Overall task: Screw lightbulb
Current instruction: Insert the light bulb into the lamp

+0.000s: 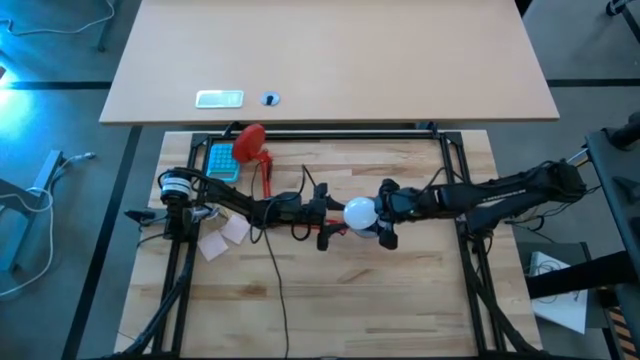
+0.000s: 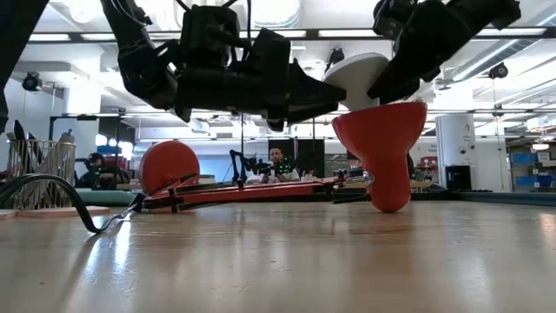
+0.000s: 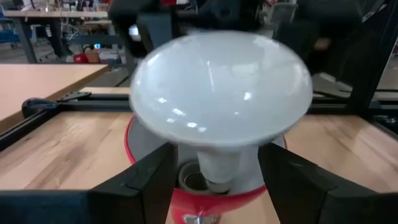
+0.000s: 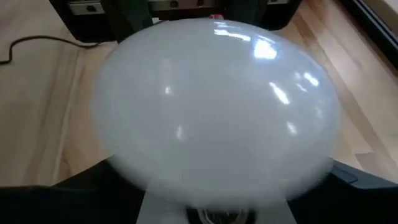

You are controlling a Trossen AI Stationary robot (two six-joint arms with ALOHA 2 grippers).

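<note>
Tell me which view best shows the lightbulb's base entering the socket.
Left wrist view: the lightbulb shows dome, neck and base above the red shade. Right wrist shows only its dome; high, a white blob; low, its edge.

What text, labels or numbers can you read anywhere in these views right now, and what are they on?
None can be read.
The lightbulb is plain white, with no marking showing.
The red lamp shade shows no print.
The small white label on the far table is too small to read.
The blue box by the lamp base shows only a grid pattern, nothing legible.
</note>
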